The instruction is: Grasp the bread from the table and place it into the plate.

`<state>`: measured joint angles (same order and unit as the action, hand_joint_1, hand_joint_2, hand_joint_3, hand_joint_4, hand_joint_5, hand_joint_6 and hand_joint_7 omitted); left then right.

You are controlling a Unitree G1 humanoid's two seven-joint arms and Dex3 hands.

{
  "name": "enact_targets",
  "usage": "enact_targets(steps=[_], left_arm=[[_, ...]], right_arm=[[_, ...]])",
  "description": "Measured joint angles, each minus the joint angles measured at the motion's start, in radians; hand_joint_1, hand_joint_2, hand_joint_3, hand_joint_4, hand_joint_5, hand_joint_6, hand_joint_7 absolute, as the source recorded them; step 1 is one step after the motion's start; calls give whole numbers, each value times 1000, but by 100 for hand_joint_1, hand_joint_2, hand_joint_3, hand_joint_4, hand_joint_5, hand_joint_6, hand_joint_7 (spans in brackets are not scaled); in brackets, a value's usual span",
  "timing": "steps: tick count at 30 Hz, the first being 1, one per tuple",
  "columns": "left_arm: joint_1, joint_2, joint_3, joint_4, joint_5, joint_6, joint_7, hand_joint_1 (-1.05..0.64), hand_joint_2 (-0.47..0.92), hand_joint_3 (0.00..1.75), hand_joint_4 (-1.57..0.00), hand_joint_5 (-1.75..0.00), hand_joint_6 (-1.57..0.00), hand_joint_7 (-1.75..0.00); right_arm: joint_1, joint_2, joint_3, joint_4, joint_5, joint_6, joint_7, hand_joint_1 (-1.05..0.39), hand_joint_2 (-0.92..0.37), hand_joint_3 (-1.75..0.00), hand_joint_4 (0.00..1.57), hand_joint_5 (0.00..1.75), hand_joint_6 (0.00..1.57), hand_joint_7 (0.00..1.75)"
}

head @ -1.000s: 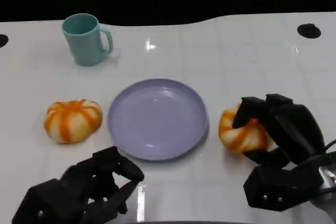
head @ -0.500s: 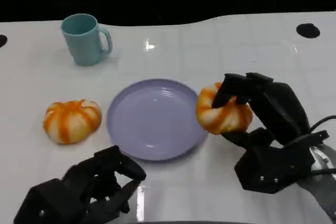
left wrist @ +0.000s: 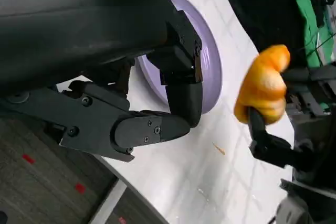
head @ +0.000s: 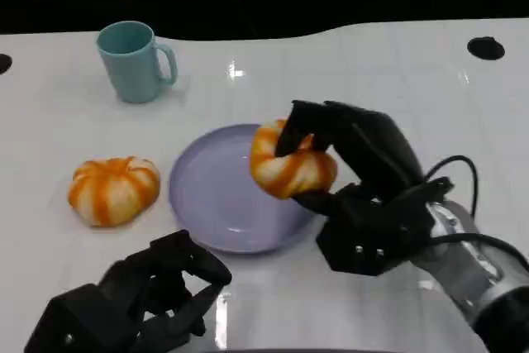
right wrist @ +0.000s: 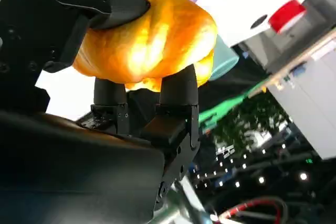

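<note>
With the round orange-and-white striped bread roll [head: 291, 163] pinched between the fingers and thumb of the right hand [head: 359, 179] and held above the near-right part of the flat lavender plate [head: 211, 192], lowering it toward the centre before loosening looks wisest.

Glossy white table [head: 388, 80] carries a round lavender plate [head: 207, 196], a teal handled mug [head: 134, 61] at far left, and an orange-and-white striped bun [head: 113, 190] left of the plate.
</note>
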<state>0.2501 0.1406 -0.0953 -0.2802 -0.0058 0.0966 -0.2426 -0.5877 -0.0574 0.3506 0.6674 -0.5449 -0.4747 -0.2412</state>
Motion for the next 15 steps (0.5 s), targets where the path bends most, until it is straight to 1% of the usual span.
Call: enact_targets(steps=[4,8,9,10,11,12,13,14,15], left_arm=[[2,1,1,1,0,-1,0,-36,92,47,-64,-175,-59,-135],[5,1,1,1,1,0,0,-36,92,46,-63,-175,-59,-134],[5,1,1,1,1,0,0,-37,92,45,-62,-175,-59,-134],[5,1,1,1,3,0,0,-37,92,45,-62,-175,-59,-134],[5,1,0,1,5,0,0,-37,92,45,-62,-175,-59,-134],[5,1,0,1,10,0,0,-37,92,45,-62,-175,-59,-133],[5,1,0,1,11,0,0,-36,92,45,-62,-175,-59,-133],[6,1,0,1,11,0,0,-36,92,45,-62,-175,-59,-133],[6,1,0,1,11,0,0,-36,92,45,-62,-175,-59,-133]], right_arm=[[-57,53,19,105,-18,-2,-30,-6,-21,-143,98,175,74,175],[-107,101,32,214,-19,9,-53,-7,-24,-142,92,175,70,174],[-118,109,34,235,-18,10,-53,-8,-27,-138,90,175,75,149],[-131,118,34,258,-13,13,-51,-8,-28,-136,89,175,78,139],[-139,124,33,273,-10,22,-46,-9,-34,-120,80,174,81,107],[-150,128,33,290,-6,31,-34,-11,-40,-107,72,165,83,82],[-156,131,33,300,-1,40,-24,-15,-50,-88,65,141,81,59],[-160,133,33,303,3,50,-8,-20,-59,-70,55,121,79,37],[-163,134,33,305,5,64,12,-24,-65,-60,43,96,71,23]])
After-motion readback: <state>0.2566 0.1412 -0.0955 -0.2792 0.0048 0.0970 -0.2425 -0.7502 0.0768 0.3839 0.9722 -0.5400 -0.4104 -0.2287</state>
